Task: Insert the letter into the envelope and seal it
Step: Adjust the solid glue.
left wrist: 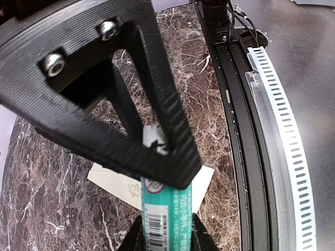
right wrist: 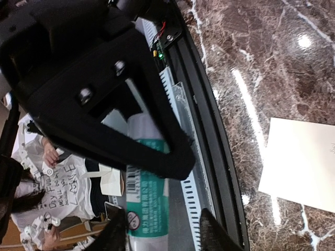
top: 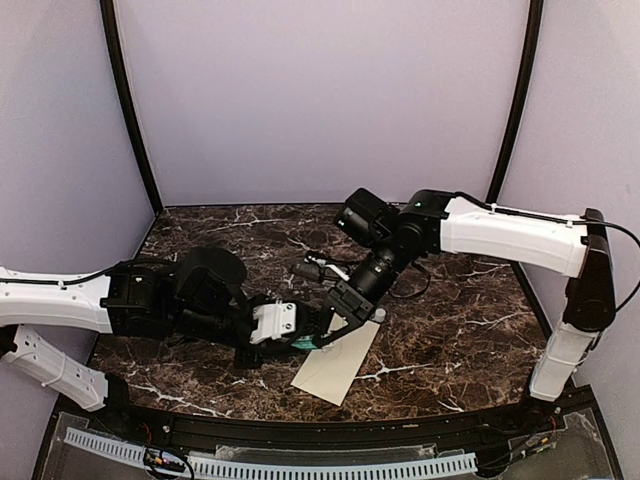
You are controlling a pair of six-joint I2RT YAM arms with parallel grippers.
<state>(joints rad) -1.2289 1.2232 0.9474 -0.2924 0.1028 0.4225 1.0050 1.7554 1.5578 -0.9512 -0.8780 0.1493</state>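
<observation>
Step in hand: sealing, glue stage. The glue stick (left wrist: 166,219) is between both arms, well above the envelope (top: 335,372). It reads as a handover or a cap pull; can't tell which.

Left fingers (left wrist: 172,157) are clamped on the stick, both sides against the tube. Right fingers (right wrist: 157,151) are apart around the same tube: one side touches, with a gap on the other. My read is that the left arm carries it.

The envelope lies flat on the desk (top: 470,340), near centre and skewed, with its far end under the fingers. No separate letter sheet shows in any view, so it's probably inside already; not confirmable. The flap is hidden.

Next move needs:
- The right arm clear of the tube.
- The cap off if it's on. A white tip shows in the left wrist view; can't tell if it's cap or glue.
- The tip brought down onto the flap with light pressure.
- The free arm pinning the envelope, since thin paper on polished stone will likely slide.

Materials:
- Stick: rigid plastic cylinder with a teal-and-white label and a barcode.
- Envelope: matte cream paper, rectangular, with a faint emblem (left wrist: 134,191) mid-face.
- Desk: glossy dark marble with white veins.
- Fingers: black layered plastic in open triangular frames.
</observation>
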